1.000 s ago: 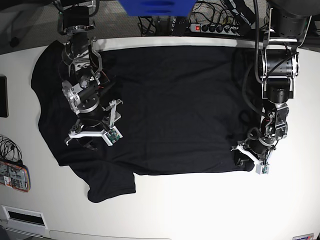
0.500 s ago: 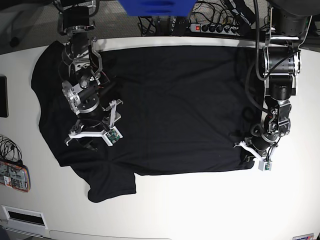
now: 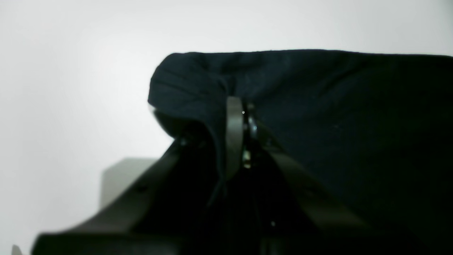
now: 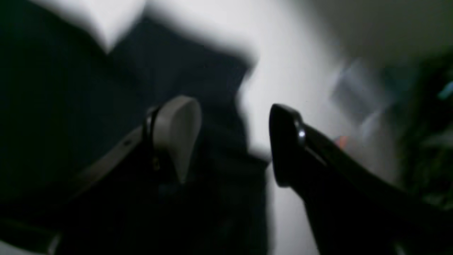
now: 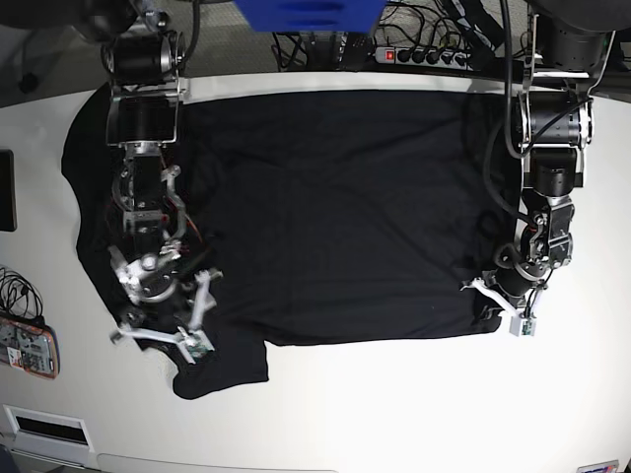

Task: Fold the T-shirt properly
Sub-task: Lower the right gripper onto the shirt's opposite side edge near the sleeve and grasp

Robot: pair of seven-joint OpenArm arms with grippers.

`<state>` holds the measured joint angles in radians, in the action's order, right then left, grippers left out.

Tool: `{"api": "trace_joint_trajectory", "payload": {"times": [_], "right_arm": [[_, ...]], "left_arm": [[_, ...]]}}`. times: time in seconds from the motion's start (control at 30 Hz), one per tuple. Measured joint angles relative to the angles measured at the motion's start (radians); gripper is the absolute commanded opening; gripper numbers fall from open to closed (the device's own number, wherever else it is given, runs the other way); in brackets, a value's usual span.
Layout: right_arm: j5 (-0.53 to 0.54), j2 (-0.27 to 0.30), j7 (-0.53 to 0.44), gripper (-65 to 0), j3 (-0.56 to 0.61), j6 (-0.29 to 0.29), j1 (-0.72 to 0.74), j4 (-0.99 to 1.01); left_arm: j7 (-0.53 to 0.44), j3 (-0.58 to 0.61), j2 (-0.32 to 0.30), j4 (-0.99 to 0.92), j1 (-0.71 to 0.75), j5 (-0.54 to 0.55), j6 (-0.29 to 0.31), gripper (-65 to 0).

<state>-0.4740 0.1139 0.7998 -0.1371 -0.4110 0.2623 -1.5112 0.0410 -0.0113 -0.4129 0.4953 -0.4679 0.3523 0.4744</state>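
The black T-shirt lies spread flat on the white table, with one sleeve sticking out at the front left. My left gripper is at the shirt's front right corner. In the left wrist view it is shut on a raised fold of the black cloth. My right gripper hovers over the shirt's front left part by the sleeve. In the blurred right wrist view it is open and empty, with its white pad over black cloth.
A power strip and cables lie beyond the table's far edge, beside a blue object. A dark device and a small printed item sit at the table's left edge.
My right arm has swung toward the table's front, from the shirt's left middle to the front left sleeve. My left gripper stays at the front right corner, shifted slightly.
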Motion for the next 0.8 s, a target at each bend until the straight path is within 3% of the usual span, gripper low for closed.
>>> {"api": "trace_joint_trajectory", "payload": {"times": [0.13, 0.2, 0.37, 0.53, 0.63, 0.8], "right_arm": [[0.153, 0.006, -0.027, -31.6, -0.122, 0.021, 0.173, 0.154], [0.198, 0.004, -0.056, -31.6, -0.163, 0.029, 0.234, 0.231], [0.209, 0.008, -0.021, -30.5, -0.152, 0.018, 0.255, 0.424], [0.224, 0.007, -0.158, -27.1, -0.149, 0.023, 0.352, 0.633], [0.209, 0.009, -0.181, -27.1, -0.151, 0.027, 0.415, 0.797], [0.217, 0.01, -0.389, -27.1, -0.151, 0.03, 0.497, 0.996]], "left_arm": [[-0.005, 0.0, 0.001, 0.001, 0.006, 0.002, 0.0, -65.0], [-0.062, 0.0, 0.003, 0.001, 0.021, -0.004, 0.001, -65.0], [-0.12, 0.0, 0.005, 0.001, 0.049, 0.005, 0.002, -65.0], [-0.121, 0.0, 0.004, 0.001, 0.05, 0.007, 0.005, -65.0], [-0.12, 0.0, 0.003, 0.001, 0.05, 0.006, 0.005, -65.0], [-0.123, 0.001, 0.002, 0.001, 0.052, 0.006, 0.006, -65.0]]}}
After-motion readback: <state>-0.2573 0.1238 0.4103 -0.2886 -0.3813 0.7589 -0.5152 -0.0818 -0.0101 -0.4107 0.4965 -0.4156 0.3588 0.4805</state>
